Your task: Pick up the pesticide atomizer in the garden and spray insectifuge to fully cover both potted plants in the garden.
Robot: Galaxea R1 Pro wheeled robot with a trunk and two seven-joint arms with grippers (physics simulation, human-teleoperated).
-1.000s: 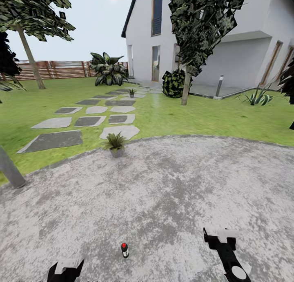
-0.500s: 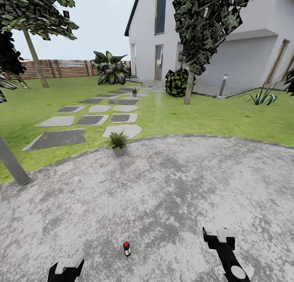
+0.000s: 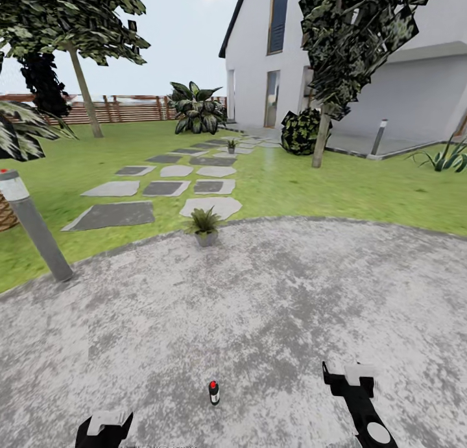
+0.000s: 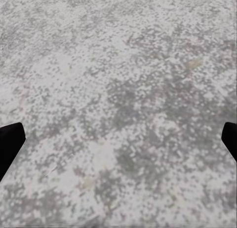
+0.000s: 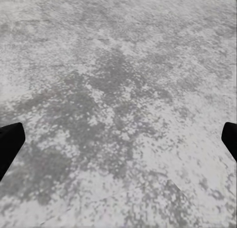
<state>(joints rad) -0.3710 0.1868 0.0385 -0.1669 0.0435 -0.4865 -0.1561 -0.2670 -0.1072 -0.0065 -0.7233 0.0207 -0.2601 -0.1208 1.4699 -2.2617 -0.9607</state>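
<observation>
Pesticide atomizer: slim dark bottle, red-topped, upright on grey paving.

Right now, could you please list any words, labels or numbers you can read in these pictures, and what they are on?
None can be read.
The spray bottle on the paved patch: too small to show any label text.
The house and the grey post: no sign or number visible.

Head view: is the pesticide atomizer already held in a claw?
No, the pesticide atomizer stands alone on the paved patch, between the two claws.
</observation>
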